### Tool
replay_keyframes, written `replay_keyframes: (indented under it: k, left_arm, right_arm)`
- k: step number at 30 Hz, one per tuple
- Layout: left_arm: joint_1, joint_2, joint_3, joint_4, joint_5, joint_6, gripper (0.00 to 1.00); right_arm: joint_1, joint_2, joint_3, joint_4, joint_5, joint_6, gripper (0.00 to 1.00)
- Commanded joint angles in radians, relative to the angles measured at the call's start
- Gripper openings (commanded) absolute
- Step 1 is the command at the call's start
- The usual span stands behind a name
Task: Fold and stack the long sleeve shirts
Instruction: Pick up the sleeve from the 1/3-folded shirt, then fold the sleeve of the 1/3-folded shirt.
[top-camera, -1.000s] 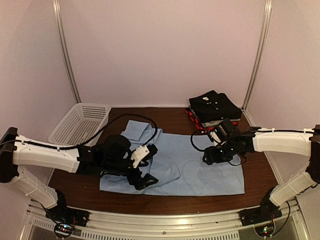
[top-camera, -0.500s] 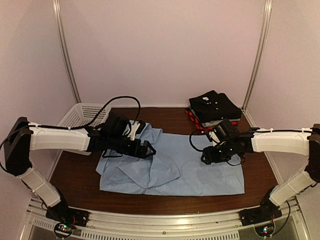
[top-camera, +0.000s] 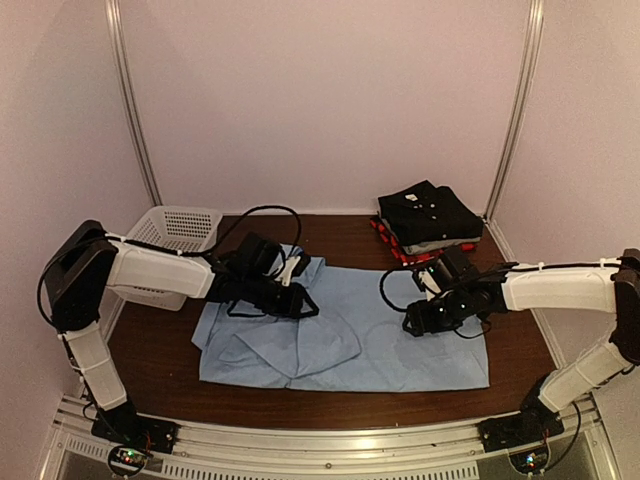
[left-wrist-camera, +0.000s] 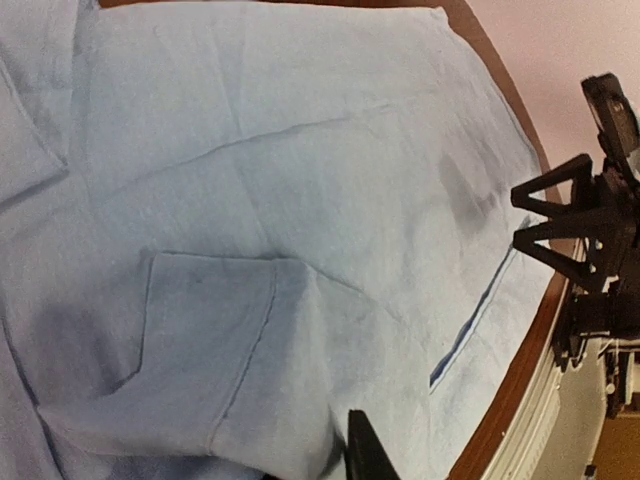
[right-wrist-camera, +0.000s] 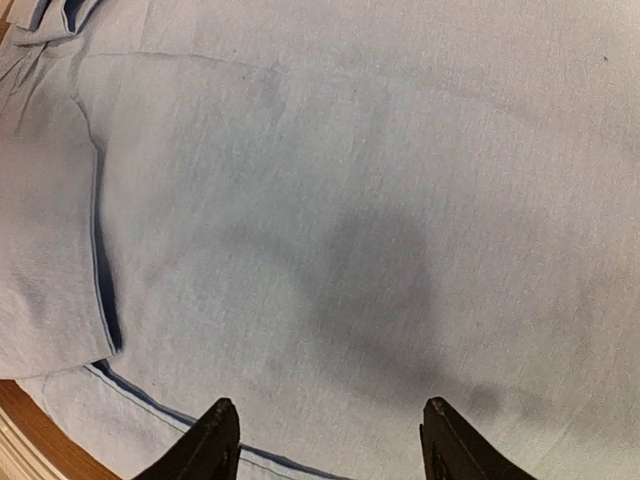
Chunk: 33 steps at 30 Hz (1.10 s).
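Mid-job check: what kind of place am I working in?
Likely a robot test booth, not a home: bare pale walls close around one wooden table, the arms are bolted to a metal rail, and laundry props sit out: folded shirts and a white mesh basket.

Only one finger (left-wrist-camera: 357, 452) of the left hand (top-camera: 303, 302) shows, so its spread is unclear. The shirt (right-wrist-camera: 330, 200) under both hands lies within the top view's frame. Beyond the right hand (right-wrist-camera: 328, 445), a black shirt (top-camera: 430, 210) hides most of the stack (top-camera: 392, 243).

Light blue shirt (left-wrist-camera: 300, 190) spread flat, right end effector (left-wrist-camera: 520, 213) over its right half.
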Motion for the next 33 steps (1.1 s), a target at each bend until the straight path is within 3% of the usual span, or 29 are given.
replay_keyframes:
  k: [1, 2, 7, 15, 19, 23, 28, 33]
  left_arm:
    - [-0.001, -0.047, 0.018, 0.105, 0.046, 0.103, 0.05]
    - [-0.001, -0.073, 0.012, 0.102, 0.024, 0.140, 0.00]
    - [-0.001, -0.208, 0.028, 0.058, -0.117, 0.301, 0.00]
    - [-0.001, -0.273, 0.092, 0.016, -0.280, 0.485, 0.00]
    - [-0.001, -0.291, 0.080, 0.021, -0.285, 0.563, 0.00]
    - [-0.009, -0.330, 0.024, 0.094, -0.201, 0.602, 0.00]
    - [-0.124, -0.327, -0.051, 0.155, -0.215, 0.636, 0.00]
    - [-0.312, -0.174, -0.037, 0.187, -0.355, 0.626, 0.00]
  right_arm:
    - [-0.004, -0.026, -0.009, 0.016, 0.018, -0.007, 0.63]
    - [-0.005, -0.028, -0.008, 0.016, 0.021, -0.007, 0.63]
    - [-0.006, -0.016, 0.010, 0.017, 0.020, -0.009, 0.63]
    - [-0.007, 0.001, 0.043, -0.003, 0.034, -0.005, 0.63]
    - [-0.010, -0.004, 0.052, -0.011, 0.036, 0.001, 0.63]
    - [-0.022, -0.011, 0.055, -0.012, 0.035, 0.016, 0.63]
    - [-0.048, -0.031, 0.044, 0.003, 0.023, 0.044, 0.64]
    - [-0.071, -0.044, 0.021, 0.021, 0.015, 0.063, 0.64]
